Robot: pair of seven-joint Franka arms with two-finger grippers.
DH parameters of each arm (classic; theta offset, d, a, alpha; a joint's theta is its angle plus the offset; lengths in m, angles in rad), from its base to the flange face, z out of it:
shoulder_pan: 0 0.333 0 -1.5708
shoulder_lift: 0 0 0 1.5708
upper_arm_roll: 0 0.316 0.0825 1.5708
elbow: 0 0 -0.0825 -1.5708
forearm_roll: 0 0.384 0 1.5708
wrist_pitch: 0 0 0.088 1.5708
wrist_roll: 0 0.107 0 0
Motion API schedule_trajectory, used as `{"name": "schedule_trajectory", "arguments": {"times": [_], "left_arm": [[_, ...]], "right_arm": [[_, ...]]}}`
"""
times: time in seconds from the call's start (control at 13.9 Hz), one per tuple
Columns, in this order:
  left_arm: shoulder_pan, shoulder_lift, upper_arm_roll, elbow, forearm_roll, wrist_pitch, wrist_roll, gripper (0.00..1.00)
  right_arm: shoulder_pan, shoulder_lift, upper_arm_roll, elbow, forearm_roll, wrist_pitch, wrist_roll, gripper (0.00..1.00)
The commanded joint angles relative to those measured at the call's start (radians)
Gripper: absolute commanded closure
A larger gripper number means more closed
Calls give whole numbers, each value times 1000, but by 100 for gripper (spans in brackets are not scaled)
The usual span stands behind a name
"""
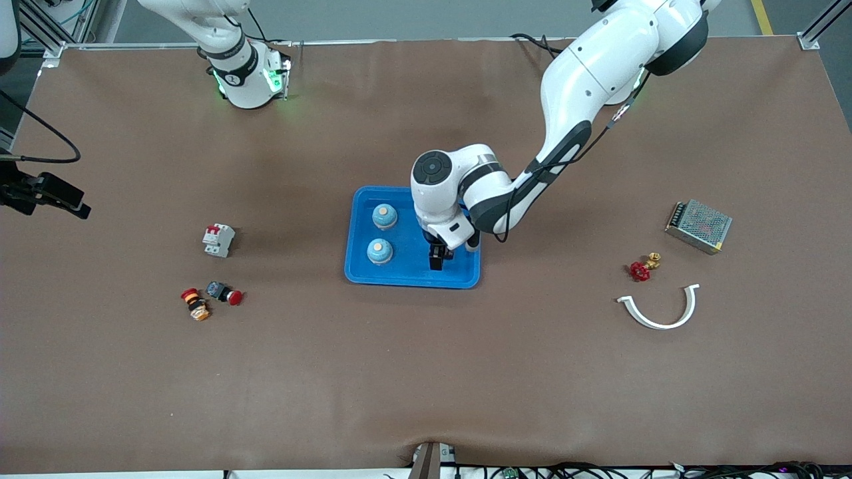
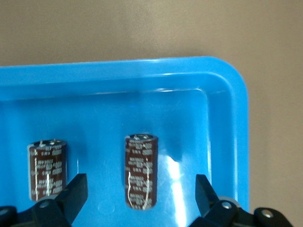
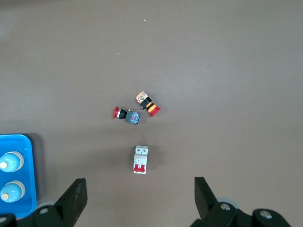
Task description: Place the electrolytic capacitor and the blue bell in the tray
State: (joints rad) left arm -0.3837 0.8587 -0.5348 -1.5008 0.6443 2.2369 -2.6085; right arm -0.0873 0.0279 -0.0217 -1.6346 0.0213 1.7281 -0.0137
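My left hand hangs low over the blue tray, fingers spread wide, gripping nothing; two brown electrolytic capacitors lie on their sides on the tray floor, one between my fingers, apart from both; two blue bells sit in the tray toward the right arm's end; the placing looks done, only my withdrawal left; from the front my arm hides the capacitors. My right hand, open and empty, waits high over the tabletop above a circuit breaker; the front view cuts it off.
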Motion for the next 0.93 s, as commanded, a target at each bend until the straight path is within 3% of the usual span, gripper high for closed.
{"name": "schedule_trajectory", "arguments": {"times": [0.0, 0.22, 0.65, 0.86], "left_arm": [[19, -35, -16, -4, 5, -46, 11, 0], [78, -53, -59, -6, -9, -88, 62, 0], [331, -63, -269, -13, -8, -209, 217, 0], [403, -64, -313, -22, -8, -256, 260, 0]], "right_arm": [[-12, 6, 11, 21, -3, -18, -3, 0], [-18, 6, 11, 30, -6, -18, -3, 0], [-15, 6, 11, 33, -6, -15, 3, 0], [-12, 9, 11, 33, -6, -15, 4, 0]]}}
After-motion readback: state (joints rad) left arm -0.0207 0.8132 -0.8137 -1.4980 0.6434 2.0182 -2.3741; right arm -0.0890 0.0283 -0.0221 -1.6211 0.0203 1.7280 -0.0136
